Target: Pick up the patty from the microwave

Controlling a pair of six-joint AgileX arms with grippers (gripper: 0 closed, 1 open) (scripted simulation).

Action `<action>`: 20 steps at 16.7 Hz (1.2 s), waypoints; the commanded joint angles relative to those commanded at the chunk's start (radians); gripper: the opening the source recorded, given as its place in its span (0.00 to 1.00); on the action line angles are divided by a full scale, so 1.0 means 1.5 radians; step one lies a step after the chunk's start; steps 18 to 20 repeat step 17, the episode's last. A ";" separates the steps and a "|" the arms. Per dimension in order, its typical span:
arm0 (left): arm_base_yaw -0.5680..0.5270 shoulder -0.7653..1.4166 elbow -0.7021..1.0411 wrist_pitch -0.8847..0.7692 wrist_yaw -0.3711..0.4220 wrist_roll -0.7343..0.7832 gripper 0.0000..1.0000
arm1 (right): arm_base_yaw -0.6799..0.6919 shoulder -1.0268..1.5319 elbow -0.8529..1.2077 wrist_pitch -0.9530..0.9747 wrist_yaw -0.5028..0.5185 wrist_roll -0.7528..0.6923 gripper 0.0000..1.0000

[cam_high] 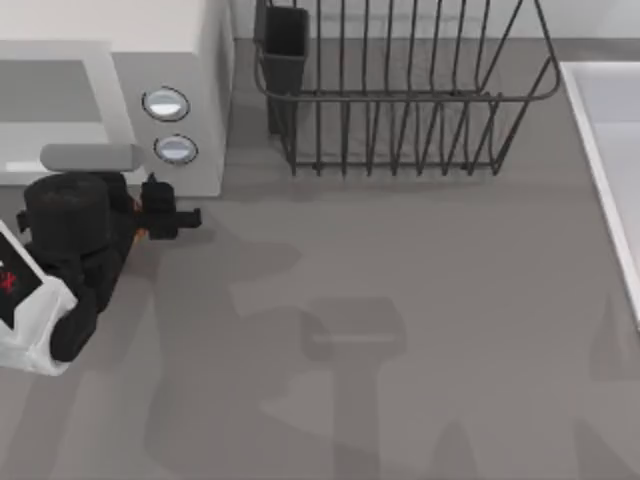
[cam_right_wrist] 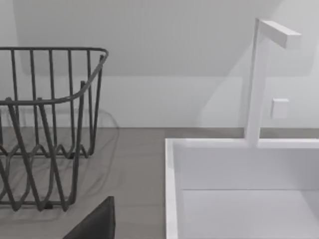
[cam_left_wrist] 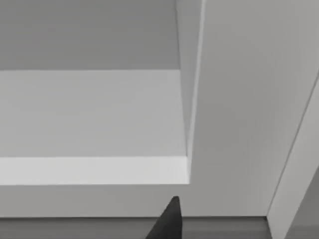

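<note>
At the frame's left, the left tool sits before the microwave, holding nothing; grip the light, soft patty's edges gently.

Grey table carries everything. White microwave sits on it right in front of my left jaws, black wire rack further off to their right. White sink lies farthest from them.
</note>
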 joint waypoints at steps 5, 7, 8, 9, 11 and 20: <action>0.000 0.000 0.000 0.000 0.000 0.000 0.53 | 0.000 0.000 0.000 0.000 0.000 0.000 1.00; 0.000 0.000 0.000 0.000 0.000 0.000 0.68 | 0.000 0.000 0.000 0.000 0.000 0.000 1.00; 0.000 0.000 0.000 0.000 0.000 0.000 0.75 | 0.000 0.000 0.000 0.000 0.000 0.000 1.00; 0.000 0.000 0.000 0.000 0.000 0.000 0.83 | 0.000 0.000 0.000 0.000 0.000 0.000 1.00; 0.000 0.000 0.000 0.000 0.000 0.000 0.98 | 0.000 0.000 0.000 0.000 0.000 0.000 1.00; 0.000 0.000 0.000 0.000 0.000 0.000 1.00 | 0.000 0.000 0.000 0.000 0.000 0.000 1.00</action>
